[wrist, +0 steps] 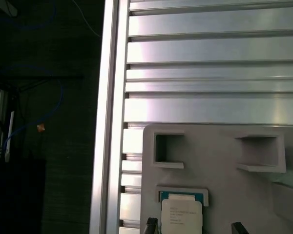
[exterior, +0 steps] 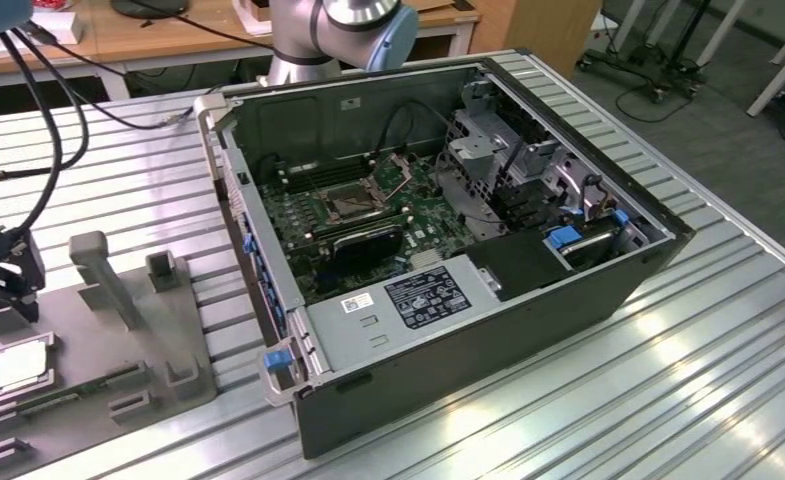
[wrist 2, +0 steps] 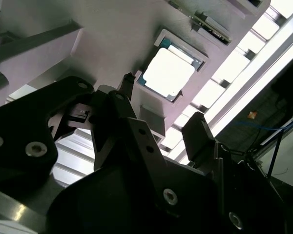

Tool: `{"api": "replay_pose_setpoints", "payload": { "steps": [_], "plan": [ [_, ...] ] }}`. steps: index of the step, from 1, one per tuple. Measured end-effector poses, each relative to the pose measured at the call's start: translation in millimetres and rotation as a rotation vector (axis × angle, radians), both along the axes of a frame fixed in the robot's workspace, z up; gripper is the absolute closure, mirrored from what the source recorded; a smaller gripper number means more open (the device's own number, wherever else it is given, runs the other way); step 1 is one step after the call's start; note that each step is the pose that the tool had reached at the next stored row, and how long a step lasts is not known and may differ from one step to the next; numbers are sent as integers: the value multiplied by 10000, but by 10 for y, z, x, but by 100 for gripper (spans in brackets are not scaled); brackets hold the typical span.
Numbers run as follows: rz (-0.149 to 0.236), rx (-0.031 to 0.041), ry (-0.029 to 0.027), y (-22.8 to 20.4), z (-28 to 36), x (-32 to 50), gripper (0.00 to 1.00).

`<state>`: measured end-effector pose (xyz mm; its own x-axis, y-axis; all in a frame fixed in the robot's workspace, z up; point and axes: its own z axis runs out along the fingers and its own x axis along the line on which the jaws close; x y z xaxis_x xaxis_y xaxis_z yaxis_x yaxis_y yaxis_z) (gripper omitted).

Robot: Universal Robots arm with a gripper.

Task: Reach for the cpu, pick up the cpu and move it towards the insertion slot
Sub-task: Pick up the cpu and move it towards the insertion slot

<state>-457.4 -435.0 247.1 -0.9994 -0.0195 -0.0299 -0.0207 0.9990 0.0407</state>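
Note:
The cpu (exterior: 21,368) is a silvery square chip lying in a recess of the grey plastic tray (exterior: 165,340) at the exterior view's left. It also shows in the second wrist view as the cpu (wrist 2: 168,73) and in the first wrist view as the cpu (wrist: 181,214). My gripper (exterior: 13,288) hangs just above the tray, a little short of the chip. Its black fingers (wrist 2: 199,127) are spread wide, so the gripper (wrist 2: 163,105) is open and holds nothing. The insertion slot (exterior: 352,203) sits on the green board inside the open computer case.
The open computer case (exterior: 472,330) lies on the ribbed metal table (exterior: 712,380). A green memory stick (exterior: 65,395) lies in the tray beside the cpu. Grey posts (exterior: 99,275) rise from the tray. Black cables (exterior: 45,110) hang above my gripper.

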Motion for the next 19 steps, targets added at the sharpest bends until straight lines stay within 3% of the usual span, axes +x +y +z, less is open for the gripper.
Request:
{"api": "replay_pose_setpoints", "payload": {
  "steps": [11,19],
  "plan": [
    [2,1,-1,-49,-154,-16,33],
    [2,1,-1,-58,-286,-16,33]
  ]
}}
